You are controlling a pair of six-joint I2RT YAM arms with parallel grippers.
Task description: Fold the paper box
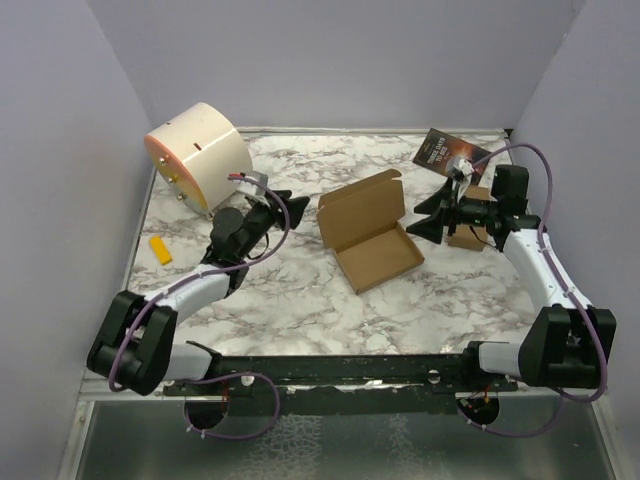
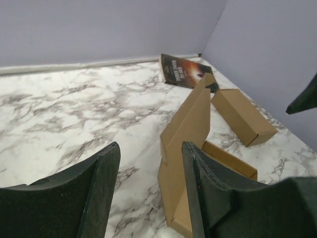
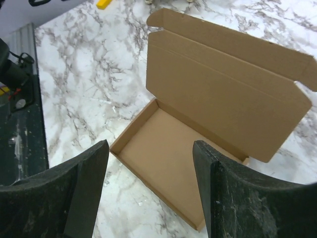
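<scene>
Paper box (image 1: 378, 255) sits mid-bench (image 1: 280, 290), between the two claws, long axis roughly claw to claw. Tray formed, lid standing open along far edge. Left claw (image 1: 287, 205) and right claw (image 1: 424, 221) both spread, empty. Right looks slightly nearer.

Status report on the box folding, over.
Both open, empty: left pincer, right pincer. The paper box: tray formed, lid up. A small box beside right pincer, not blocking.
</scene>
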